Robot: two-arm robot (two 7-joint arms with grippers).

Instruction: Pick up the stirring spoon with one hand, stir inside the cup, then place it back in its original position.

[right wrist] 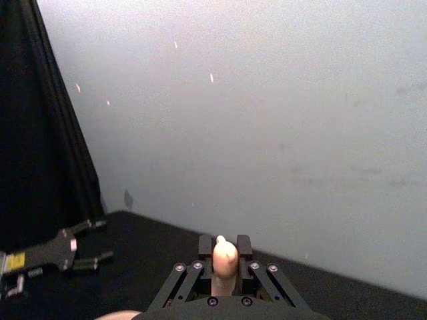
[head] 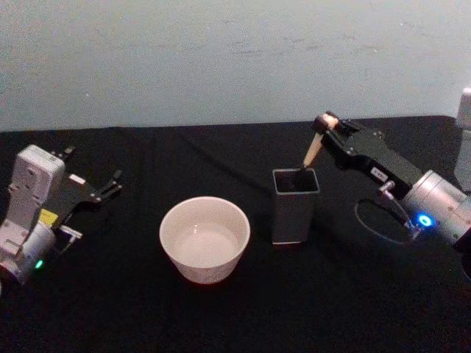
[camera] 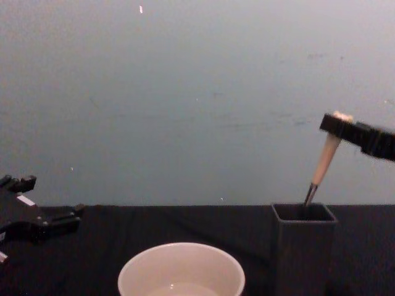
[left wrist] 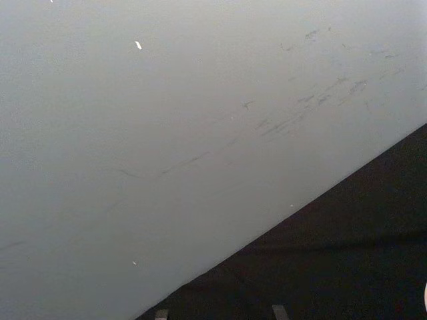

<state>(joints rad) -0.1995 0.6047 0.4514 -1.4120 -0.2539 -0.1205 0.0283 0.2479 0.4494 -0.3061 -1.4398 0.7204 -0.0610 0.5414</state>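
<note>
The right gripper (head: pixel 327 125) reaches in from the right edge of the worktop (head: pixel 353 301) with its black fingers pressed together on the top of the stirring spoon (head: pixel 312 152). They pinch just under the rounded cream knob, which pokes up just above them. Gripping that high probably keeps the fingers clear of the container's rim and leaves the whole stem free to lift out. The spoon leans slightly, with its matte cream-beige handle tapering down to a thin bright metal stem. The lower end sits inside the holder (head: pixel 296 206) and its bowl is hidden there, so the pick-up looks begun but not finished. The holder is a tall dark grey tube with a square section and thin, smooth walls. It stands right of the worktop's centre, narrow enough to prop the spoon nearly upright. Just beside it, toward the left and nearer the front edge, stands the cup (head: pixel 204 239), apart from the holder. It is wide, round and cream-white with a plain smooth rim and a faint sheen inside, and its broad mouth should be easy to stir in. The left gripper (head: pixel 103 187) rests idle near the left edge with its fingers spread. A dull black cloth covers the worktop, and a pale scuffed wall (head: pixel 221 59) stands behind it.
</note>
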